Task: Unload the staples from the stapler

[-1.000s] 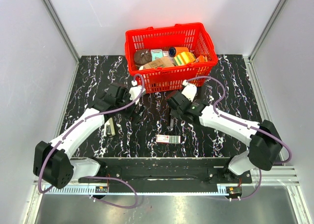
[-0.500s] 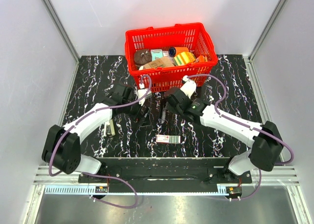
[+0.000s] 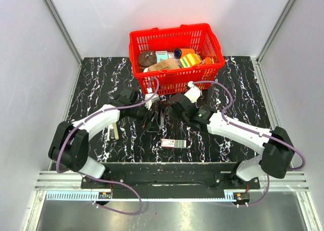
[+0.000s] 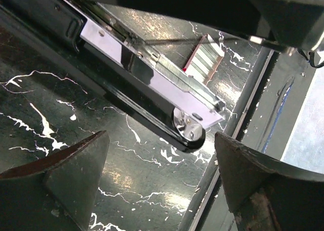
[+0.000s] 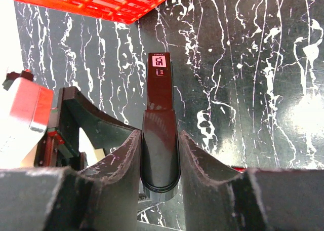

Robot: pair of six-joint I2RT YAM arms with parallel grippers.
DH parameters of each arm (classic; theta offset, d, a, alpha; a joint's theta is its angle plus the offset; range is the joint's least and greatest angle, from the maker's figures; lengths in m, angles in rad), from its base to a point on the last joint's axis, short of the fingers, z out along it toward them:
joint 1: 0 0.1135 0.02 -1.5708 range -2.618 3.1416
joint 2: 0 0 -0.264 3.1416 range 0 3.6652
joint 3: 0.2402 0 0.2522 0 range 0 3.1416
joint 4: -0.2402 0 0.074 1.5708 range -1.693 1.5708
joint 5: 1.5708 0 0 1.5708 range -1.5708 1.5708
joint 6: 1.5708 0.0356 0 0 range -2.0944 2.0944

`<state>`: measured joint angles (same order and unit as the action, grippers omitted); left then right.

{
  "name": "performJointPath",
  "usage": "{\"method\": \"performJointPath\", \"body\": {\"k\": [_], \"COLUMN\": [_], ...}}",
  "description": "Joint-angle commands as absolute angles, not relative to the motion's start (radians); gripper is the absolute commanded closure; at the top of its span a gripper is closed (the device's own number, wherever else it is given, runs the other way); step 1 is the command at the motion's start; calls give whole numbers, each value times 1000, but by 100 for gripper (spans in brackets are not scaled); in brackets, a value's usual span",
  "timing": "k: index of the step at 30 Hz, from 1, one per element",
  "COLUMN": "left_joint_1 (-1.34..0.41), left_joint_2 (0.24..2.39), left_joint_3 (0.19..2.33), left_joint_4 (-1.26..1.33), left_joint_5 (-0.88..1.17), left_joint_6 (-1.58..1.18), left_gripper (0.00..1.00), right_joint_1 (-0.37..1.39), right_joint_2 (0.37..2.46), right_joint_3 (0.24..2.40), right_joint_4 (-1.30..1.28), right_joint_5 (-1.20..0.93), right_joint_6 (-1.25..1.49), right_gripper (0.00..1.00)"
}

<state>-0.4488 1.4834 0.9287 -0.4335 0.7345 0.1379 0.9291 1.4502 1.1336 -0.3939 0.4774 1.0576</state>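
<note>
Clamping the stapler [image 5: 160,94] by its black arm, the right gripper [image 5: 159,157] held it just short of the red basket [image 5: 101,3] in its own wrist view. The left wrist view showed the chrome magazine [image 4: 152,79] exposed, with the left gripper [image 4: 161,140] spread wide near it, touching nothing. From above, both met before the basket. Unloading seemed underway; next, those fingers would need to close on the rail's contents and draw them out.
</note>
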Motion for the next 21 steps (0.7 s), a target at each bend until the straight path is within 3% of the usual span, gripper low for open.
{"method": "performJointPath", "body": {"k": [1,7,11,21], "left_joint_1": [-454,-453,-449,-399], "left_joint_2": [1499,1500,1499,1483], "left_joint_3": [951,959,962,974], "left_joint_4": [-380,-397,-416,-452], "left_joint_5": [796,801,804,756], "left_joint_6": [166,213,239,308], "left_gripper": [13,25,42,67], "right_joint_1": [948,953,954,956], "right_joint_2": [1378,1381,1378,1333], "right_joint_3": [1143,1141,1131,1071], "right_joint_4": [-279,-252,-232,-232], "right_joint_5": [477,443,414,365], "right_joint_6": [1118,1137,1153,1157], "right_gripper": [86,87,87,88]}}
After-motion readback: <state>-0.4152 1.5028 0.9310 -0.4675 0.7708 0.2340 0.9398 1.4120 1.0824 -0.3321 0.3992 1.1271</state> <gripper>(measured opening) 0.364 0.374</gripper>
